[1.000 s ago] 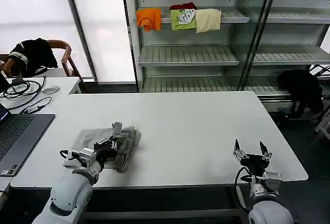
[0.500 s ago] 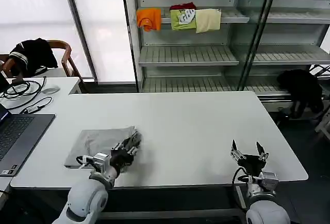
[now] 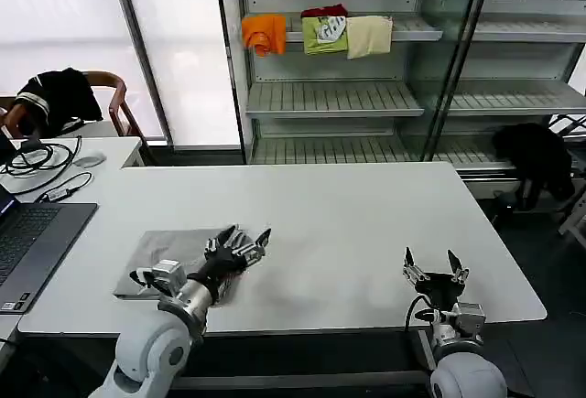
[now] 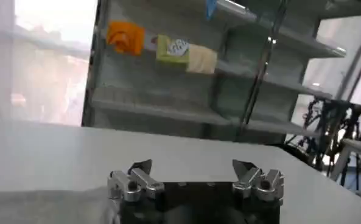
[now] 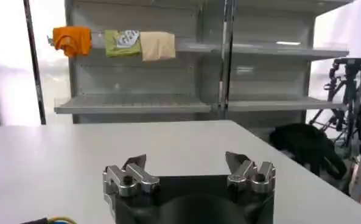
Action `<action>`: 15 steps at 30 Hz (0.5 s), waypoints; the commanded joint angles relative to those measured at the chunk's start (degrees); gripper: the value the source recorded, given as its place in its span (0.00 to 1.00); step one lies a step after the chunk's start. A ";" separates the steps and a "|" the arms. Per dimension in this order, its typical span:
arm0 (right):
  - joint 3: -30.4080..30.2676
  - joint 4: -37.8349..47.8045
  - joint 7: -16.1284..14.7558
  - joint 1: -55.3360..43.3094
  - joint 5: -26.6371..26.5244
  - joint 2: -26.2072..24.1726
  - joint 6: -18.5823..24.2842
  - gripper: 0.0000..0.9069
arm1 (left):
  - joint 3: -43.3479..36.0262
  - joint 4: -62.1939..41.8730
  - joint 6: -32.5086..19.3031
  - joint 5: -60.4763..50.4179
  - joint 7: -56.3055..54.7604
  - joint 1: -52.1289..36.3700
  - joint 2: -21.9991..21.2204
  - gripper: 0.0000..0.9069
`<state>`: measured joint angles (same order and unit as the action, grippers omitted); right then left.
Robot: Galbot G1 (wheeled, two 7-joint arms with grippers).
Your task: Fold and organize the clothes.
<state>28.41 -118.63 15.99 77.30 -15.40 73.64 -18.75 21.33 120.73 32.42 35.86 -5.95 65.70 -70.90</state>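
Note:
A folded light grey shirt lies flat on the white table, near its front left part. My left gripper hovers at the shirt's right edge, open, with nothing between its fingers. In the left wrist view the left gripper points across bare tabletop, and a strip of the grey shirt shows at the lower edge. My right gripper stands open and empty near the table's front right edge; in the right wrist view the right gripper faces bare table.
A laptop, cables and a mouse lie at the table's left. A chair with a black garment stands behind them. Shelves behind the table carry orange, green and cream folded garments. A black garment rests at the right.
My left gripper let go of the shirt's fold, which now lies flat, and moved right off the shirt's edge, opening. The right gripper shifted slightly left.

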 commanded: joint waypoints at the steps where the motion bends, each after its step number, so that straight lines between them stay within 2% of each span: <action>1: -2.48 0.24 -0.16 -2.43 -0.49 -1.06 0.05 1.00 | 12.18 -1.85 -0.45 5.39 -1.38 0.48 7.57 1.00; 7: -3.38 0.68 -0.31 -3.53 -0.69 -1.83 0.09 1.00 | 17.62 -8.06 -0.66 4.15 0.17 2.38 8.52 1.00; 15: -3.44 0.49 -0.60 -3.38 -0.69 -2.16 -0.02 1.00 | 19.85 -14.20 -2.49 2.06 3.19 2.60 9.07 1.00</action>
<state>25.57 -118.04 15.43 74.62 -15.99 71.75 -18.72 34.88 114.31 31.16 38.49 -4.88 67.78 -64.32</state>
